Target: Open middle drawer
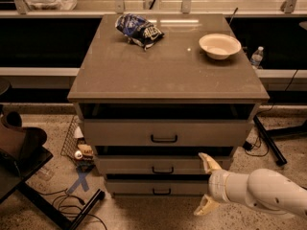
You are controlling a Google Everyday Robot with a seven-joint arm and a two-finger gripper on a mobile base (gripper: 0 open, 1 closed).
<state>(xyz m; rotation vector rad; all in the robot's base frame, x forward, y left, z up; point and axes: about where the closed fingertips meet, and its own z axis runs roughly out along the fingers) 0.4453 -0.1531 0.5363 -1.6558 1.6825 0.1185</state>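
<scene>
I can read no clear text anywhere; the blue snack bag (139, 30) near the back edge of the worktop (168, 71) carries a white logo patch whose letters I cannot make out; the gripper (199, 184), fingers spread apart, sits below the worktop's front edge, toward its front right corner.

Arm (268, 193) cut off at right edge, end effector (207, 184) at lower right, covering middle drawer's (144, 166) right end

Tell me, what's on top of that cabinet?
A blue snack bag and a white bowl; anything beneath the bag is covered. The open gripper is near the middle drawer.
</scene>
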